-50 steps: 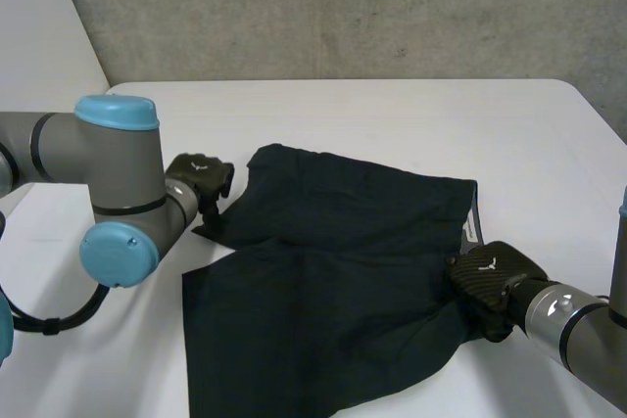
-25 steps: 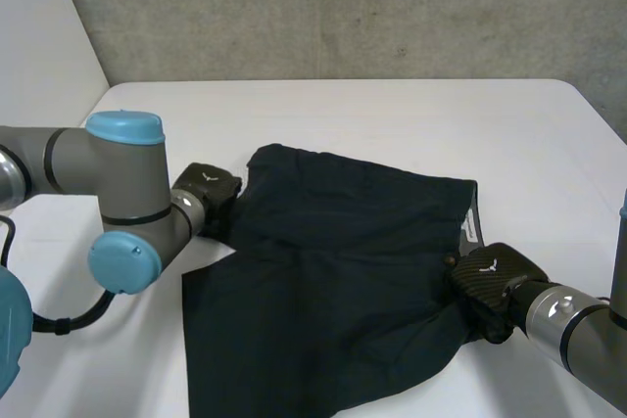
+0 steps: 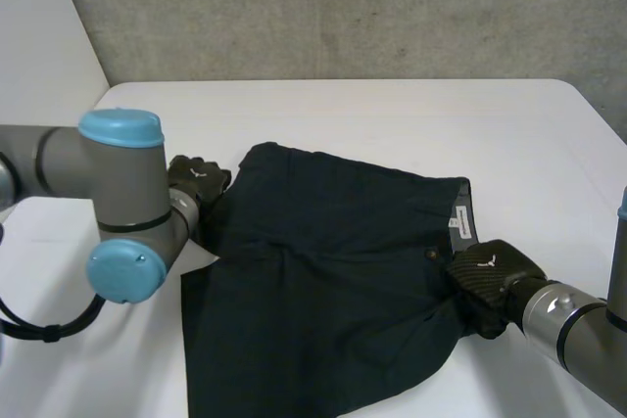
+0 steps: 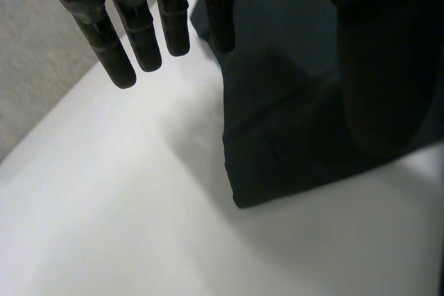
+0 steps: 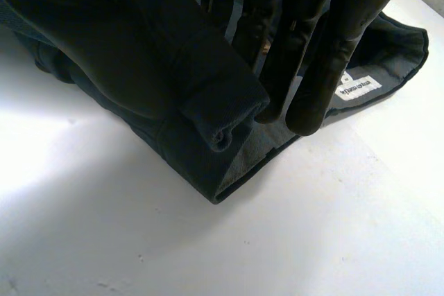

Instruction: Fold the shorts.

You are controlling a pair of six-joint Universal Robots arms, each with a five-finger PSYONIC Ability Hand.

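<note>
1. Dark shorts [image 3: 323, 281] lie spread on the white table [image 3: 392, 115].
2. The left hand [image 3: 194, 181], fingers straight and empty, sits at their far left edge.
3. The right hand [image 3: 490, 276] pinches the waistband [image 3: 460, 224] at its near right corner.

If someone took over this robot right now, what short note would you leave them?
Left hand: open, fingers straight, at the shorts' edge on its side.
Right hand: pinching the waistband beside the label.
Shorts: spread flat on the table.
Done: no fold yet.
Left: probably grip with the left hand too, then fold.
</note>
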